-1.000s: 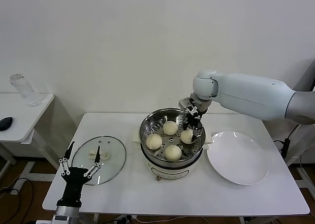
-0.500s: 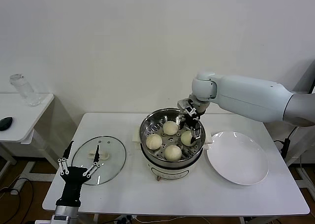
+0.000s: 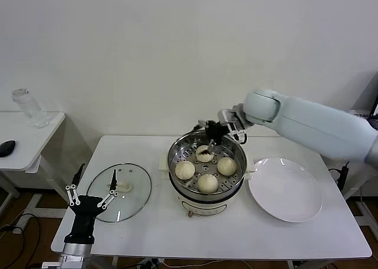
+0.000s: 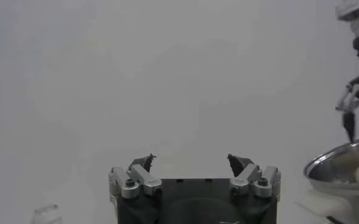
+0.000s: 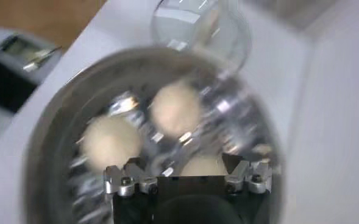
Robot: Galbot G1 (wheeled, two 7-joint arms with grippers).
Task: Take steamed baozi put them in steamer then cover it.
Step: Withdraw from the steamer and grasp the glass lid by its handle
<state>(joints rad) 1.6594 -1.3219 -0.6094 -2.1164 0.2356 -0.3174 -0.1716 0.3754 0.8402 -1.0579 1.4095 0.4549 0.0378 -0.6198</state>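
Since a second ago our right gripper (image 3: 208,134) has let go of the 4th bun on the right side of the tray and swung left and up, so it now hangs over the far rim of the steamer (image 3: 207,162), above the far bun, with its jaws spread wide and nothing between them. In the right wrist view those jaws frame the pot from above, and only pale buns and shiny metal lie beneath them. All 4 steamed baozi (image 3: 207,182) now sit on the perforated tray: 1 far, 1 left, 1 right and 1 near, each apart from the others. We judge the loading step finished, since the white plate (image 3: 286,192) to the right of the steamer holds nothing. What is left is the cover (image 3: 119,192), which lies flat on the surface to the left of the steamer, handle up, near the left edge. Our left gripper (image 3: 90,190) hovers at the near left corner just beside that cover, jaws wide and holding nothing; compared with a second ago it has drifted slightly left. We expect the next move to be a grasp on the cover's cream handle (image 3: 122,187), then a lift across to the pot, keeping the glass level so its rim seats evenly on the steel rim.
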